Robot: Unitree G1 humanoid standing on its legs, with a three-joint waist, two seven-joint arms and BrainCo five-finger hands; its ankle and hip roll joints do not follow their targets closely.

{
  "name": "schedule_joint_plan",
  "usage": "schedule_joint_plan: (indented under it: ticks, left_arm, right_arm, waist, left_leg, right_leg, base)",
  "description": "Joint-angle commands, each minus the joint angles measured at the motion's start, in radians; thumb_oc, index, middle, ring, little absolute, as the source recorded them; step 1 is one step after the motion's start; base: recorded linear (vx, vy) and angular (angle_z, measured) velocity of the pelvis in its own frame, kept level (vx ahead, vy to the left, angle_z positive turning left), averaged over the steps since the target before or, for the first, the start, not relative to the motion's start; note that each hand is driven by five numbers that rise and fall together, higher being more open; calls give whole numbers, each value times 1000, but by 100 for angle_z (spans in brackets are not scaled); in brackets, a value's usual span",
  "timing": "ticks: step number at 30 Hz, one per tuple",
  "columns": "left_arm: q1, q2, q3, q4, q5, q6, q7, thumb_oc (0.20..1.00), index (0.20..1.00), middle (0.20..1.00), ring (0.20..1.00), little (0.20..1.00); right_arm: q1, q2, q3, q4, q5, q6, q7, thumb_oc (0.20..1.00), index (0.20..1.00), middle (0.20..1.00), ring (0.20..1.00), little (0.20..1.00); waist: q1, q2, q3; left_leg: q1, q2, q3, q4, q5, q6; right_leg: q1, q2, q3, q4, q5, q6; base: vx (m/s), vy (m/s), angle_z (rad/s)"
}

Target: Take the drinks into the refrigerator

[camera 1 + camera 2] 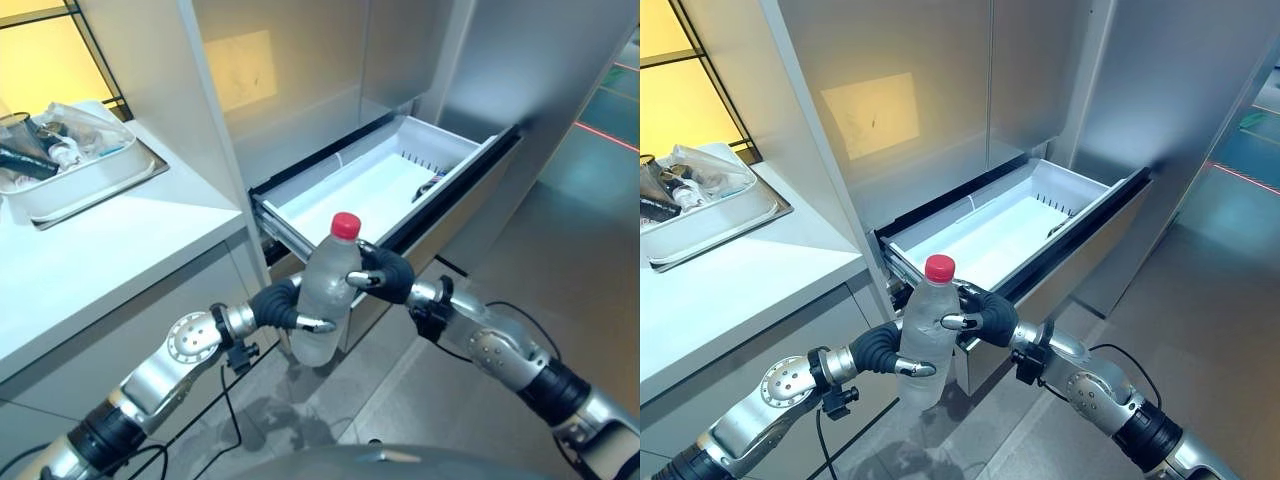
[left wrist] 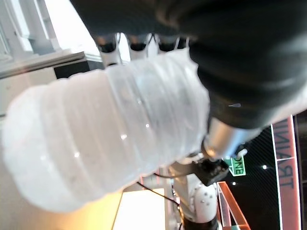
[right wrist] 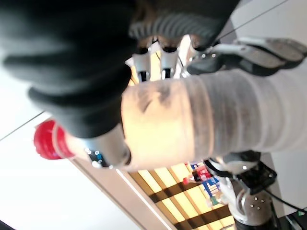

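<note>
here, the bottle [image 1: 325,300], red cap [image 1: 345,225] up and roughly upright, is held in the air in front of the open drawer [image 1: 370,190]. left hand [image 1: 285,308] fingers curl round its lower body; right hand [image 1: 385,275] fingers curl round its upper body, below the cap. a tray [image 1: 95,185] of items rests on the worktop [image 1: 100,250] to the left.

Both arms reach forward and meet in the middle. The left hand [image 1: 283,305] curls its fingers round the lower body of the bottle [image 1: 325,295] — the right hand [image 1: 385,272] grips it higher up, near the neck.
</note>
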Motion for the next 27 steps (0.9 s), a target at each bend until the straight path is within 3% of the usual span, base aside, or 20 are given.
schedule_joint_plan:
  ticks: [1, 27]
  left_arm:
    - [-171, -38, 19, 41, 15, -47, 52, 200, 200, 200, 200, 200]
    - [-227, -47, 12, 90, 0, -31, 83, 200, 200, 200, 200, 200]
  right_arm:
    - [-101, 95, 98, -133, 71, -5, 59, 1000, 1000, 1000, 1000, 1000]
    - [-243, 180, 153, -51, -7, -33, 18, 1000, 1000, 1000, 1000, 1000]
  waist:
    - [-21, -37, 7]
    - [-18, -34, 1]
  left_leg:
    - [-27, -20, -3, 64, -76, 28]
    - [-10, -15, -2, 55, -77, 28]
  right_leg:
    - [57, -11, -39, 87, -197, 23]
    - [71, -5, -35, 80, -202, 17]
  base:
    - [12, 9, -11]
    - [1, 0, -1]
